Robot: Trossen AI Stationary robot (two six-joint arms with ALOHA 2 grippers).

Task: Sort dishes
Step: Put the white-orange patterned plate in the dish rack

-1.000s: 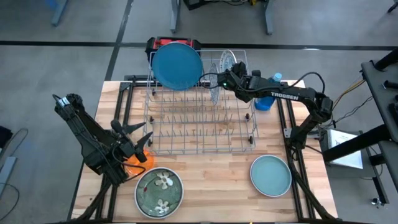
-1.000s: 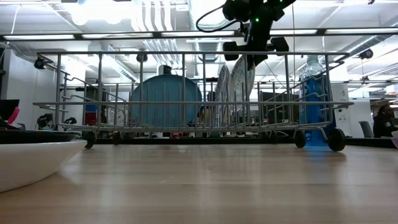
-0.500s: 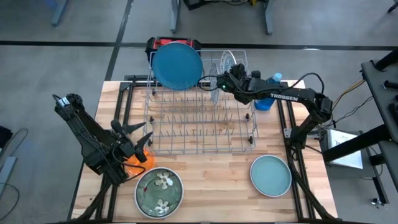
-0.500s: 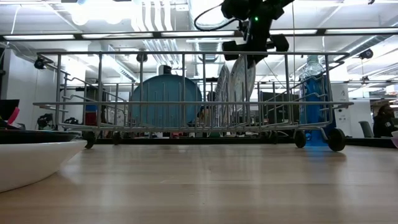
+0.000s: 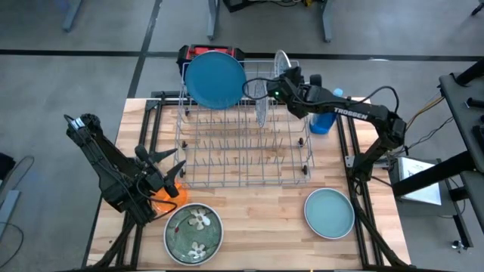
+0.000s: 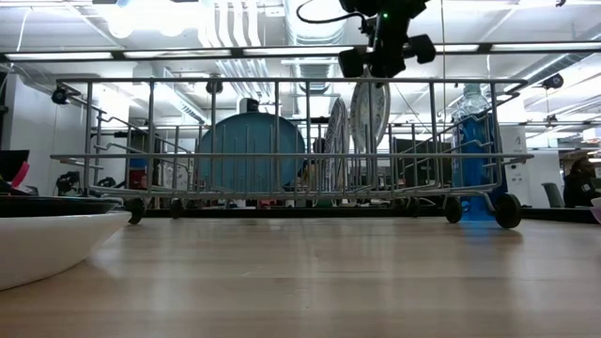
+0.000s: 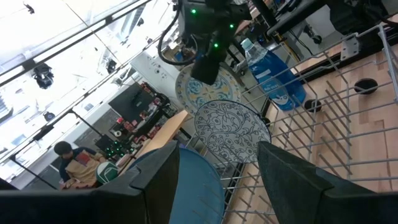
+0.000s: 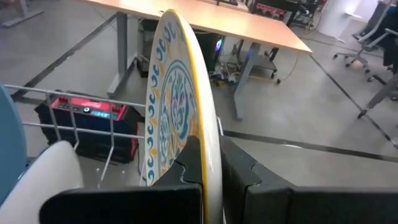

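My right gripper (image 5: 281, 83) is shut on a white plate with a blue and yellow pattern (image 5: 281, 62), above the far right part of the wire rack (image 5: 246, 177). That plate (image 6: 369, 117) stands on edge under the gripper (image 6: 383, 64), its lower part still between the rack's wires. A large blue plate (image 5: 215, 78) and a black-and-white patterned plate (image 5: 262, 110) stand on edge in the rack. My left gripper (image 5: 172, 171) is open, just beside a small orange plate (image 5: 162, 194) near the table's left side. My right gripper pinches the patterned plate's rim (image 8: 209, 146) between its two fingers (image 8: 189, 171), one on each face. In the low view the fingers come at the top rim from above. The plate hangs upright below them, lifted off the rack's floor.
A green flowered plate (image 5: 193, 230) and a teal plate (image 5: 329, 212) lie flat on the table's near side. A blue bottle (image 5: 324, 121) stands right of the rack. A red and black box (image 5: 208, 53) sits beyond the rack's far edge.
My right gripper has risen and shifted a little toward the far edge, staying shut on the patterned plate. The plate has come up out of its place beside the black-and-white plate and now stands higher in the rack.
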